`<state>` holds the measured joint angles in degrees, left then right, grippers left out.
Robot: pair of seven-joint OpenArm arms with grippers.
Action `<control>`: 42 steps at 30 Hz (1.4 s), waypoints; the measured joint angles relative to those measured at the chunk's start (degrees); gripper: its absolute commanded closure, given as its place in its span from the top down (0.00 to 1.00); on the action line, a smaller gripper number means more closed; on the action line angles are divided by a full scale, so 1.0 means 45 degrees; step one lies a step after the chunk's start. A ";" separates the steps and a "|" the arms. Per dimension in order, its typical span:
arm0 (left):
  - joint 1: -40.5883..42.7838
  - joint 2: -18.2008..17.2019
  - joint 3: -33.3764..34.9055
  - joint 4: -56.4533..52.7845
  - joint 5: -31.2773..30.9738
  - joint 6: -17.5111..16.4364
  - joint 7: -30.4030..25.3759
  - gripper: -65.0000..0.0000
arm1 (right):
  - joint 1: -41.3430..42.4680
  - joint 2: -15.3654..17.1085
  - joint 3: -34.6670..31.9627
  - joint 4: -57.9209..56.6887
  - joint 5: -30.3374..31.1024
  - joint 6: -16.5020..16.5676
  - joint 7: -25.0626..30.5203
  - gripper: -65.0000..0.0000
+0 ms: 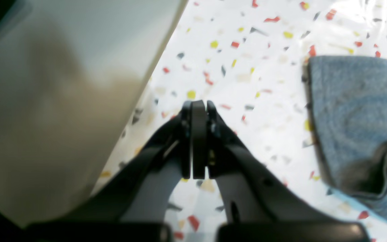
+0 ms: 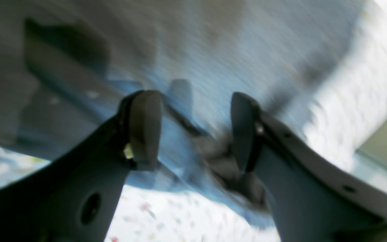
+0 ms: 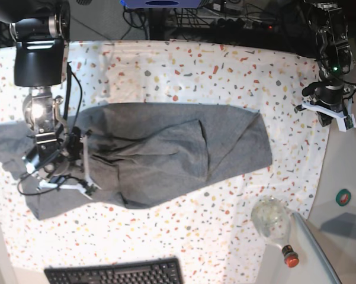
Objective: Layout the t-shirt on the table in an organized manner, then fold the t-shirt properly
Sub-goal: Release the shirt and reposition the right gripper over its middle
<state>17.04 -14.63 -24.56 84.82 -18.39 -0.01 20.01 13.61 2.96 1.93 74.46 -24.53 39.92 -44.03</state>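
While our right gripper hangs with its pads spread apart over the t-shirt, holding nothing, our left gripper sits pressed shut above bare worktop at the frame's right edge; the grey shirt lies rumpled across the worktop's middle-left.

A plain heather-grey knit t-shirt lies spread across the middle of the speckled terrazzo-cloth table. A black keyboard sits at the near edge, and a clear round bottle with a red cap lies near the near right corner.
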 measured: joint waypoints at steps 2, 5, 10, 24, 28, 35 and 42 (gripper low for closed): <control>0.0068 -0.0034 -0.0151 -0.0073 0.0058 -0.0495 -0.0015 0.00 | -0.0112 0.0024 -0.1248 -0.0073 0.0005 -0.0117 0.0350 0.52; 0.0136 0.0024 -0.0126 -0.0068 0.0039 -0.1307 -0.0015 0.00 | -0.0816 -0.0010 -0.2871 -0.0398 -0.0117 -0.0413 0.1069 0.52; 0.0199 0.0063 -0.0141 -0.0044 0.0034 -0.1297 -0.0010 0.00 | -0.0136 -0.0452 -0.3546 -0.1812 0.0019 -0.1258 0.1078 0.52; 0.0408 0.0039 -0.0165 -0.0078 0.0039 -0.1302 -0.0015 0.00 | 0.0612 -0.0384 -0.3599 -0.1744 0.0015 -0.1413 0.0437 0.52; 0.0418 0.0049 -0.0165 -0.0078 0.0039 -0.1302 -0.0010 0.00 | 0.0554 -0.0748 -0.3599 -0.2467 -0.0063 -0.1399 0.0253 0.52; 0.0413 0.0034 -0.0165 -0.0078 0.0034 -0.1321 -0.0015 0.00 | 0.0646 -0.1457 -0.3599 -0.2739 -0.0073 -0.1413 0.0321 0.50; 0.0413 0.0000 -0.0165 -0.0078 0.0034 -0.1331 -0.0015 0.00 | 0.0641 -0.1996 -0.3599 -0.2725 -0.0083 -0.1409 -0.0189 0.34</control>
<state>18.90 -14.63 -25.30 84.47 -18.24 -6.00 19.94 16.49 -6.02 -14.26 62.19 -24.91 33.58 -44.88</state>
